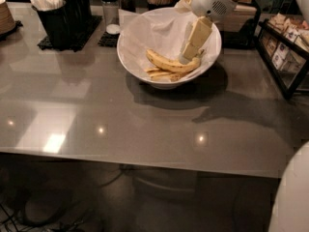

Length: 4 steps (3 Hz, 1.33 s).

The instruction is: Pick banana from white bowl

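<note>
Banana lies in the bowl, gripper at its right end; whether it is closed we cannot tell. If held so near the tip, it could slip free.

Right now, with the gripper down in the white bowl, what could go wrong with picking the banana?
1. The gripper is at the right end of the banana, not over its middle, so the banana may tilt or slip when lifted.
2. Slimmer bananas lie right under it in the white bowl; they may be dragged along.
3. The paper liner is close to the gripper and could get caught.
</note>
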Available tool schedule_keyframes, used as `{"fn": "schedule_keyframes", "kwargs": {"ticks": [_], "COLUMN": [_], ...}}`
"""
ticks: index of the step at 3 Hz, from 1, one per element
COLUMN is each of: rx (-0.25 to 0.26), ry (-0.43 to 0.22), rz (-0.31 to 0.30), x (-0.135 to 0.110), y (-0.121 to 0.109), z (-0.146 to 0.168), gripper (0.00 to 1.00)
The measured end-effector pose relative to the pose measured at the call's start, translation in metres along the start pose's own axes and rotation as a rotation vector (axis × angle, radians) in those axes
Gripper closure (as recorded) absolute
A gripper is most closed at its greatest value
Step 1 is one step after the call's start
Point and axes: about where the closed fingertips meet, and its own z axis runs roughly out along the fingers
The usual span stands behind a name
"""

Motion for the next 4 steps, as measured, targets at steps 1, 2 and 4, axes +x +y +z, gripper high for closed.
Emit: {"fn": "schedule_keyframes", "kwargs": {"ticks": [1, 2, 4], "rx": [0.006, 0.006, -0.167], "ry": [-0.007, -0.007, -0.055], "rz": [-0.006, -0.006, 0.049], "x": [-0.004, -0.004, 0.003], "y": [-0.005, -0.005, -0.008], "z": [0.002, 0.002, 0.072], "gripper": [0.18, 0.42, 0.47]}}
